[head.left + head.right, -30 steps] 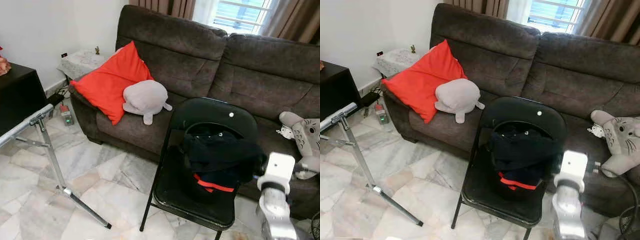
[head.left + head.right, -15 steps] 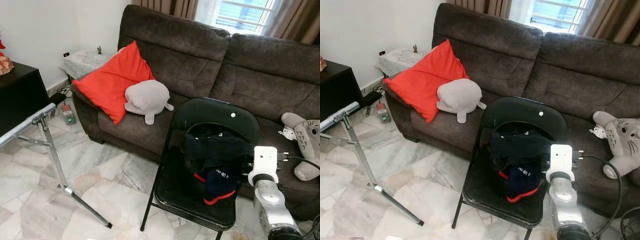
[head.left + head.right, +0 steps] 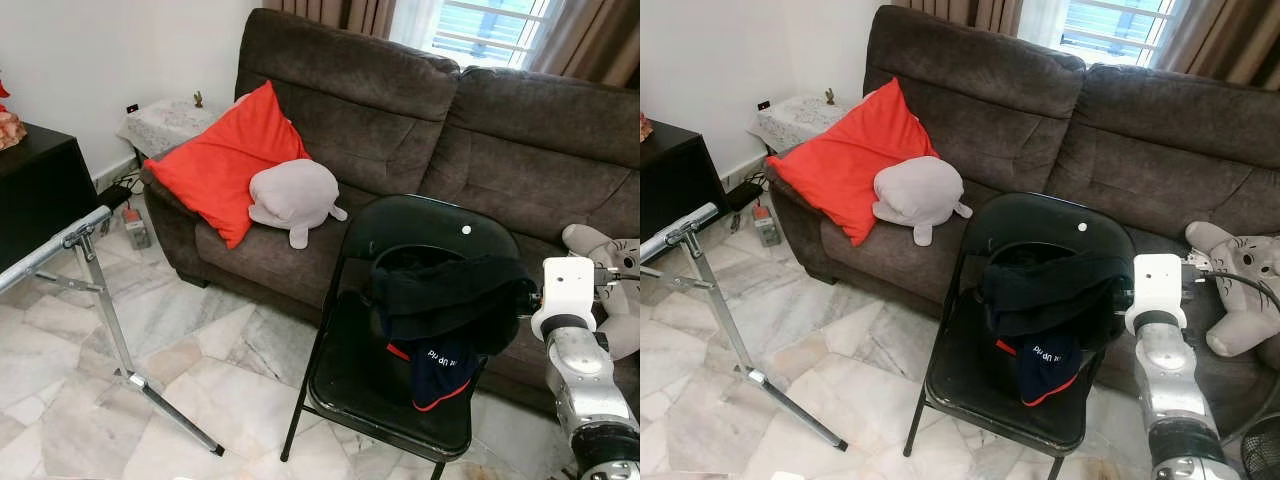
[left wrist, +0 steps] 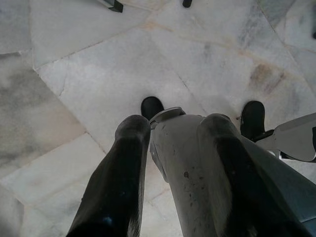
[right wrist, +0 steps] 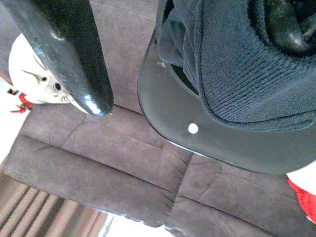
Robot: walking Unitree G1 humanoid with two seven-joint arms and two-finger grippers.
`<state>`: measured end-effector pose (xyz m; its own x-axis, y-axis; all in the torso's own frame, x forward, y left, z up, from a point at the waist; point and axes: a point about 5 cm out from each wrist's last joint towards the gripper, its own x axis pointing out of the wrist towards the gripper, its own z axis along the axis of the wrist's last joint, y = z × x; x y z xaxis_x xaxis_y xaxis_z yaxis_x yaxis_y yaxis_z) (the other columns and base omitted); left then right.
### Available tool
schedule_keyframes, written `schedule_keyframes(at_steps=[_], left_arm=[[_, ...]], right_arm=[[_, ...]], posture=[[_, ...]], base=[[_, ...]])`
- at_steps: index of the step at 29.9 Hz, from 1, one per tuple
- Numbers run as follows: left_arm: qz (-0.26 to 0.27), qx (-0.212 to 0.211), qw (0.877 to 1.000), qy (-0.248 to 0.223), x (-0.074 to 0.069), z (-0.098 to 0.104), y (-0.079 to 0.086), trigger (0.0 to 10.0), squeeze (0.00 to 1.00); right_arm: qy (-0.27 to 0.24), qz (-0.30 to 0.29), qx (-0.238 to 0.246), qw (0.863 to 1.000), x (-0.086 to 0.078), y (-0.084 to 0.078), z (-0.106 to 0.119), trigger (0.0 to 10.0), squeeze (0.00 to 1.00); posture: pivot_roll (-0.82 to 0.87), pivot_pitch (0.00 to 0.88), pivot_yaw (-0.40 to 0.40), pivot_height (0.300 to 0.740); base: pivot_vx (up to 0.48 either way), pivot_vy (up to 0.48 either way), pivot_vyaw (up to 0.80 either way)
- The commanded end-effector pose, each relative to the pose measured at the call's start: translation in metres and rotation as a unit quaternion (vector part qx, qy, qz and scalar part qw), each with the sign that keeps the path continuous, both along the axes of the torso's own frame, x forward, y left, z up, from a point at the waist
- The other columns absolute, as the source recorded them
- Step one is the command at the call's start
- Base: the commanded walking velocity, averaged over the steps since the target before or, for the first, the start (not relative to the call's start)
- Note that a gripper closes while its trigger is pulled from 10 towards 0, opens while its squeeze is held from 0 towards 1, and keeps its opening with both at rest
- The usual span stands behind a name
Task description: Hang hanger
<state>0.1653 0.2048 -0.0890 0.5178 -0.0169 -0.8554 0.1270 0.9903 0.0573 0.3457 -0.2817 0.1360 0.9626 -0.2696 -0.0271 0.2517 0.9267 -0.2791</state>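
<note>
A dark navy garment (image 3: 445,300) with red trim lies bunched on a black folding chair (image 3: 400,225) in front of the sofa. Its right side is raised off the seat, and no hanger can be made out in its folds. My right gripper (image 3: 520,300) is at that raised edge. In the right wrist view the gripper (image 5: 192,69) has its fingers wide apart: one finger (image 5: 64,49) is bare, the other is buried in the knit cloth (image 5: 247,74). The bar of a metal rack (image 3: 60,245) stands at the far left. My left gripper (image 4: 175,121) hangs idle over the floor.
A brown sofa (image 3: 540,150) runs behind the chair with a red cushion (image 3: 225,160), a grey plush (image 3: 292,197) and a grey toy (image 3: 610,290). The rack's leg (image 3: 175,415) crosses the marble floor. A black cabinet (image 3: 35,195) stands far left.
My right arm has risen and swung right, pulling the garment's right side up off the seat. The navy and red part now hangs lower at the front.
</note>
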Motion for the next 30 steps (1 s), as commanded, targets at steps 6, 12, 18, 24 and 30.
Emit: schedule_keyframes(at_steps=[6,12,18,24,30], left_arm=[[-0.006,0.000,1.000,0.017,-0.005,-0.003,0.000,10.0,0.00],[-0.010,-0.001,1.000,0.021,-0.005,-0.003,-0.001,10.0,0.00],[-0.013,-0.003,1.000,0.024,-0.005,-0.003,-0.001,10.0,0.00],[-0.016,-0.006,0.999,0.027,-0.005,-0.003,-0.001,10.0,0.00],[-0.017,-0.007,0.999,0.028,-0.005,-0.003,-0.001,10.0,0.00]], right_arm=[[0.057,0.108,-0.015,0.992,0.008,0.012,0.005,10.0,0.00],[0.161,0.185,-0.083,0.966,-0.001,0.015,-0.015,10.0,0.00],[0.190,0.211,-0.095,0.954,-0.004,0.002,-0.006,10.0,0.00],[0.243,0.239,-0.140,0.929,-0.014,-0.016,0.004,10.0,0.00],[0.287,0.235,-0.163,0.914,-0.027,-0.037,0.004,10.0,0.00]], posture=[[0.03,0.005,-0.085,0.740],[0.03,0.005,-0.081,0.740],[0.02,0.006,-0.078,0.740],[0.01,0.010,-0.075,0.740],[0.01,0.011,-0.073,0.740]], base=[[0.000,0.000,0.00],[0.000,0.000,0.00],[0.000,0.000,0.00],[0.000,0.000,0.00],[0.000,0.000,0.00]])
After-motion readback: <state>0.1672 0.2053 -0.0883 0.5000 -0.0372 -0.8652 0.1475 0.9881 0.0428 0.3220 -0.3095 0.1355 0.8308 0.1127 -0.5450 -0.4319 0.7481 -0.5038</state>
